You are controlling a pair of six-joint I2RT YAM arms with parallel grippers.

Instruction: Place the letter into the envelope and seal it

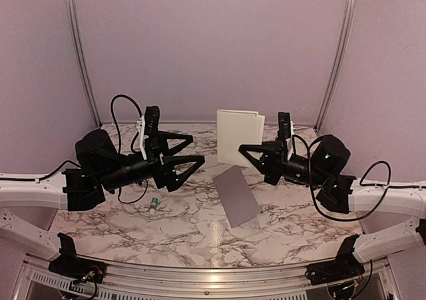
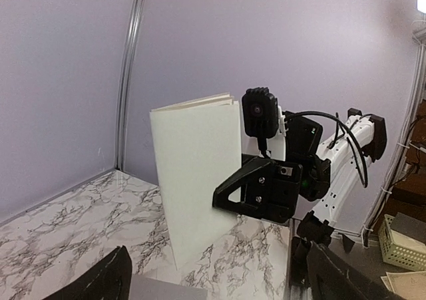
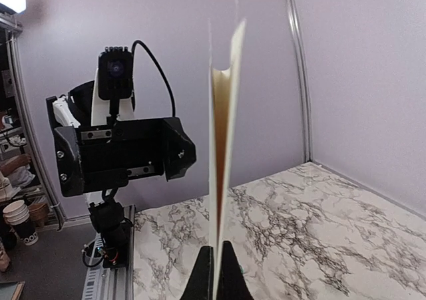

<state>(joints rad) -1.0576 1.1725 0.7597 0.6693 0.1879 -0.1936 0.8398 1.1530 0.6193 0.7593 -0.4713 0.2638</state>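
The letter (image 1: 238,135), a cream folded sheet, is held upright above the table by my right gripper (image 1: 243,149), which is shut on its lower right edge. In the right wrist view the letter (image 3: 223,140) stands edge-on between the closed fingertips of that gripper (image 3: 214,273). The grey envelope (image 1: 235,194) lies flat on the table below the letter, its flap not visible. My left gripper (image 1: 197,150) is open and empty, left of the letter and facing it. In the left wrist view the letter (image 2: 197,173) stands ahead of my left gripper (image 2: 216,263), and a corner of the envelope (image 2: 160,290) shows.
A small green-white tube (image 1: 154,205) lies on the marble table (image 1: 166,230) near the left arm. Purple walls with metal posts close in the back and sides. A metal rail runs along the near edge.
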